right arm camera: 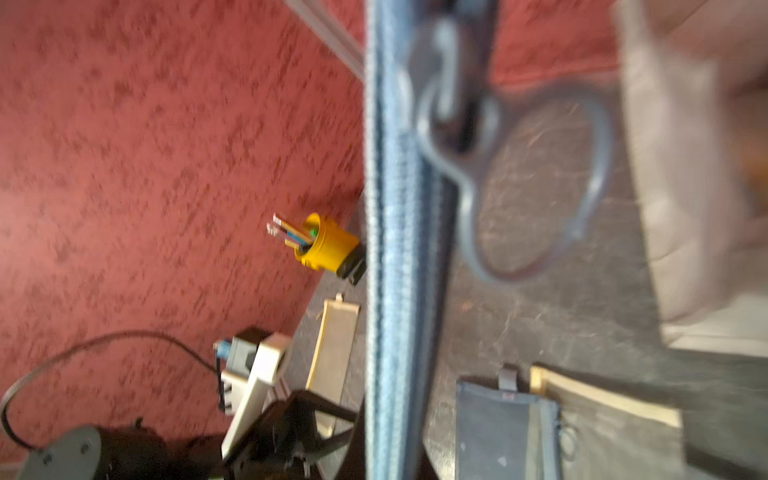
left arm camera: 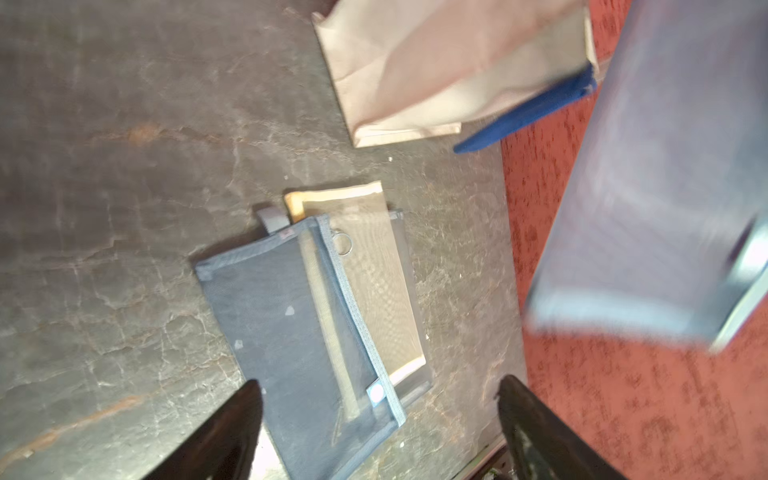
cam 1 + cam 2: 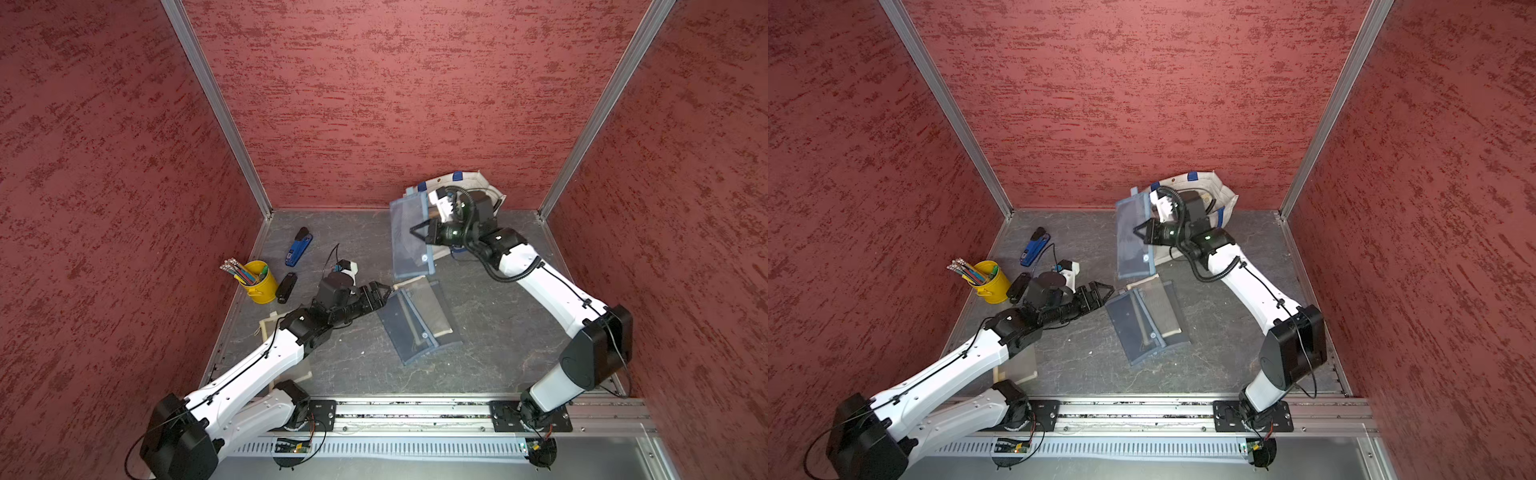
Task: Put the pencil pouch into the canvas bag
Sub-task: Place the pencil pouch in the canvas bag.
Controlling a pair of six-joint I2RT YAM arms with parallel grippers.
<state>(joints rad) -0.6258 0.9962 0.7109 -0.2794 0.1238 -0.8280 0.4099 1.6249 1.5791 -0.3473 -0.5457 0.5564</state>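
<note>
First, locate the yellow metal bucket of pencils (image 3: 261,286) at the left edge of the grey stone-pattern table (image 3: 353,365). A blue stapler (image 3: 298,248) lies behind it and a black stapler (image 3: 286,288) just beside it. A flat beige pouch (image 3: 269,326) lies partly under the left arm.

Next, check the left gripper (image 3: 385,292). Its jaws stand wide apart and hold nothing. The left wrist view shows both black fingers (image 2: 235,428) spread above a loose stack of flat mesh pouches (image 3: 417,322), dark blue over beige, lying mid-table.

Further right, find the pale blue mesh pencil pouch (image 3: 409,241). It hangs upright, lifted off the table, with the right gripper (image 3: 415,231) clamped on its zip edge (image 1: 395,249).

Finally, note the off-white canvas bag with blue handles (image 3: 490,189). It stands open against the rear wall, behind the right wrist. The pencil pouch is just left of the bag's mouth, outside the bag.
</note>
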